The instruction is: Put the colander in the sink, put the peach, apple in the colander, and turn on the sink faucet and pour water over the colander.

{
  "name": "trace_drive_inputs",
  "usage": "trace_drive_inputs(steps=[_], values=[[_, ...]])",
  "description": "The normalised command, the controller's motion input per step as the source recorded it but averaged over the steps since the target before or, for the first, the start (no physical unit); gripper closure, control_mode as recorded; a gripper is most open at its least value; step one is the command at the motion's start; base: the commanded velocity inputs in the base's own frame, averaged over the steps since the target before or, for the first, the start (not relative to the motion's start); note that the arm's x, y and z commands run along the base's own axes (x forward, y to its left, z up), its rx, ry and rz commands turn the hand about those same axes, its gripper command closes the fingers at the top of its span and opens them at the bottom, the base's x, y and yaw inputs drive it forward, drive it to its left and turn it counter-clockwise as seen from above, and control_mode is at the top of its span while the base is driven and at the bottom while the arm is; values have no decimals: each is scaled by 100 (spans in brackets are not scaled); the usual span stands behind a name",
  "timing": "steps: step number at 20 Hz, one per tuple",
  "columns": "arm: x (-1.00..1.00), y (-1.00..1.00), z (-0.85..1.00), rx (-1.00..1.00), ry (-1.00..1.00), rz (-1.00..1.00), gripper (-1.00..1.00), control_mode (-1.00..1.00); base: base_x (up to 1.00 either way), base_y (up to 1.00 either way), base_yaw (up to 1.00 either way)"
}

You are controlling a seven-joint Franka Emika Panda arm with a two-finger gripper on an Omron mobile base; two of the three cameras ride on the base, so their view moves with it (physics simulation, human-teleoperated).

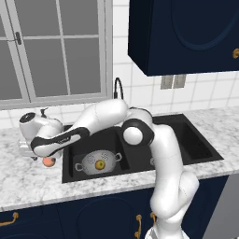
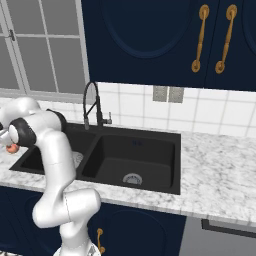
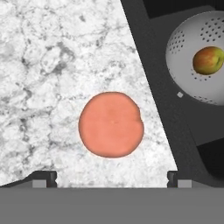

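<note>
The colander [image 1: 99, 163] already sits in the sink's [image 1: 196, 154] left basin with the apple [image 1: 99, 164] inside, so the peach [image 3: 111, 124] is the step in hand. It lies on the bench [image 3: 52, 65] just beside the sink's left edge. The arm reaches left and low, the end effector [image 3: 112, 177] released wide above the peach; next it should descend and close.

round orange-pink peach [image 3: 111, 124]: 1 | yellow-green apple with reddish patch [image 3: 208, 60]: 1 | perforated silver-grey metal colander [image 1: 99, 162]: 1 | matte black sink [image 2: 150, 137]: 1, basins: 2 | tall black gooseneck faucet [image 2: 92, 107]: 1
</note>
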Motion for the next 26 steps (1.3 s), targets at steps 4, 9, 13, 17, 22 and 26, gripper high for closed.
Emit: trace_drive_inputs(steps=[4,9,13,17,22,26], values=[[0,-21,-15,0,-4,2,-100,-100,0,0,0],[0,-16,-3,0,-1,0,-100,-100,0,0,0],[10,-8,0,0,0,0,-100,-100,0,0,0],[15,-9,0,0,0,0,-100,-100,0,0,0],[7,0,-10,0,0,0,-100,-100,0,0,0],[0,0,-20,0,0,0,-100,-100,0,0,0]])
